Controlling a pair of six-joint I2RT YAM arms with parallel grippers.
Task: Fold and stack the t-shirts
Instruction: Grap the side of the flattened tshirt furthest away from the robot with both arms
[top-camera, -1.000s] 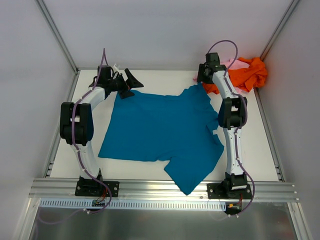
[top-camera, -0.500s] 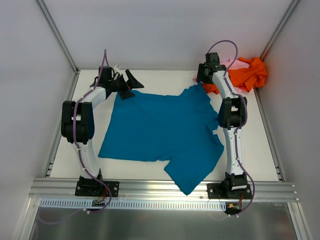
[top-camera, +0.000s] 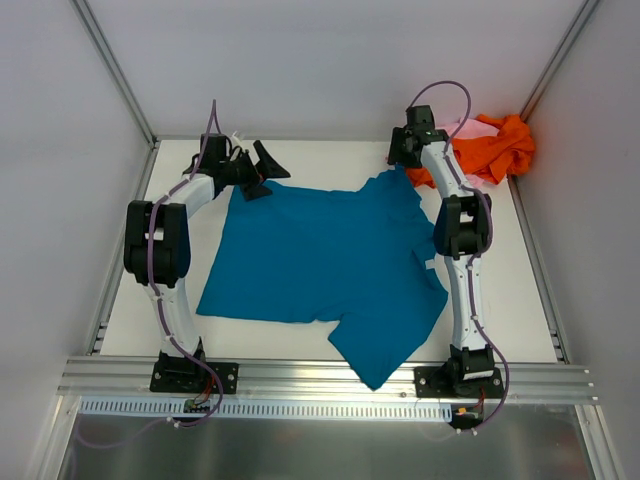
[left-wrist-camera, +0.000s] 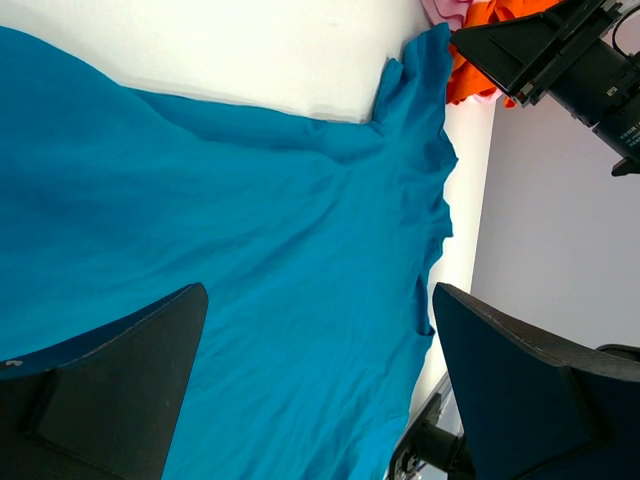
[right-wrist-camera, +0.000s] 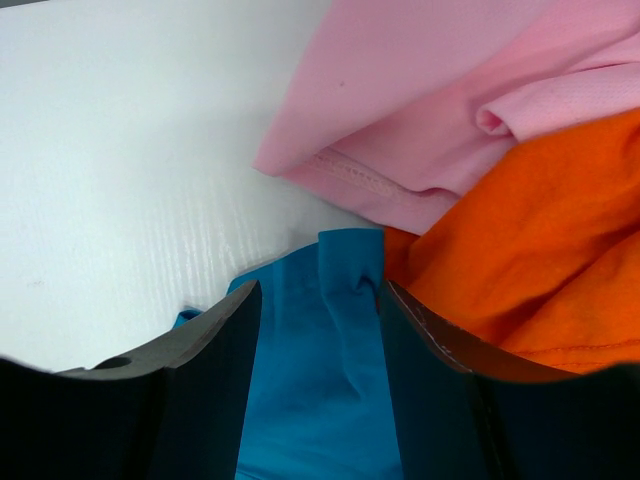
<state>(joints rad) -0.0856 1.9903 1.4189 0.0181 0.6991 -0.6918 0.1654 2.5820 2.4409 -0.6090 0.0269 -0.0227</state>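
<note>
At the teal shirt's (top-camera: 320, 250) far edge, left gripper (left-wrist-camera: 318, 300) gapes empty; right gripper (right-wrist-camera: 318, 292) sits half open around its sleeve (right-wrist-camera: 348, 262) for flattening.

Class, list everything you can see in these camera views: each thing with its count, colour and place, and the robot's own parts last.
teal t-shirt: one, teal-blue, spread over the middle of the table, its near corner reaching over the rail.
orange t-shirt: one, bright orange, crumpled in the far right corner.
pink t-shirt: one, pale pink, bunched against the orange one in the same corner.
table: one, white, under the shirts.
rail: one, silver, along the near edge.
left gripper: one, black, open, at the teal shirt's far left corner.
right gripper: one, black, fingers either side of the teal shirt's far right corner; grip unclear.
</note>
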